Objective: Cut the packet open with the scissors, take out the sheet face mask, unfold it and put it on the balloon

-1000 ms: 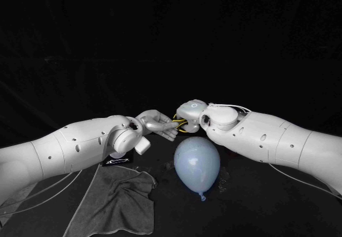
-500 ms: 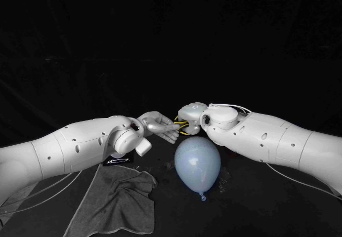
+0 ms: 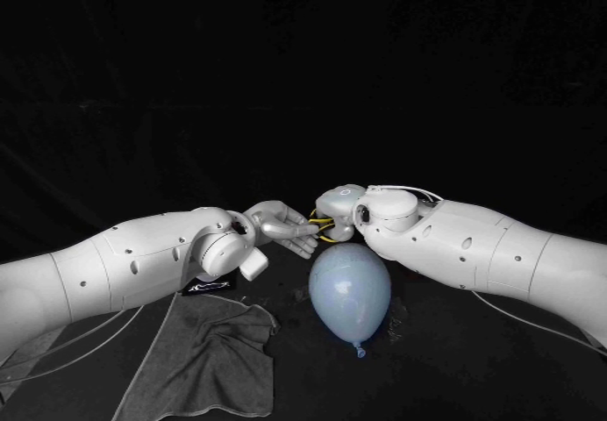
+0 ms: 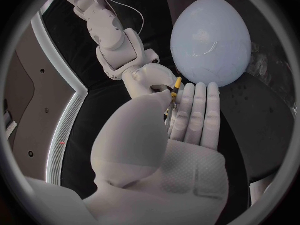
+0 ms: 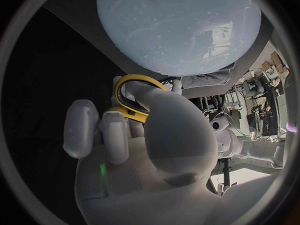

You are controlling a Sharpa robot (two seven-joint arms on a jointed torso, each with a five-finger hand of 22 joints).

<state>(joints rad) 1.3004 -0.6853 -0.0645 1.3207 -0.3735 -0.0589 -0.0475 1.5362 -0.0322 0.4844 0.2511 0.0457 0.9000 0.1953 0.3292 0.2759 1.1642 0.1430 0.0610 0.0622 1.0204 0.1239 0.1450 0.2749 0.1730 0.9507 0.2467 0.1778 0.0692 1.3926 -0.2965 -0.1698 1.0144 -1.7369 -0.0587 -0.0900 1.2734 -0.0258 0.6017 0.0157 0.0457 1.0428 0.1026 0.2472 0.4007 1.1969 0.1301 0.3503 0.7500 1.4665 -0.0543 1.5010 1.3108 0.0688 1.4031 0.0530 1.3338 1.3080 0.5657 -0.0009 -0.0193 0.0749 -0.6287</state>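
Note:
The pale blue balloon (image 3: pixel 344 289) lies on the black table, knot toward me; it also appears in the left wrist view (image 4: pixel 209 40) and the right wrist view (image 5: pixel 178 25). Just above its far end my right hand (image 3: pixel 339 203) grips the yellow-handled scissors (image 3: pixel 326 230), a handle ring (image 5: pixel 128 97) looped round a finger. My left hand (image 3: pixel 283 226) faces it, fingers (image 4: pixel 197 110) stretched out flat and side by side, their tips close to the scissors (image 4: pixel 177 86). Whether they touch the scissors I cannot tell. A small dark packet (image 3: pixel 206 286) lies beneath my left forearm.
A grey cloth (image 3: pixel 209 360) is spread over the near left of the table, reaching under the left arm. Both forearms reach in from opposite sides low over the table's middle, the balloon between them.
Both hands have moved slightly toward the balloon, and the left hand's fingers have edged closer to the scissors. The balloon and cloth have not moved.

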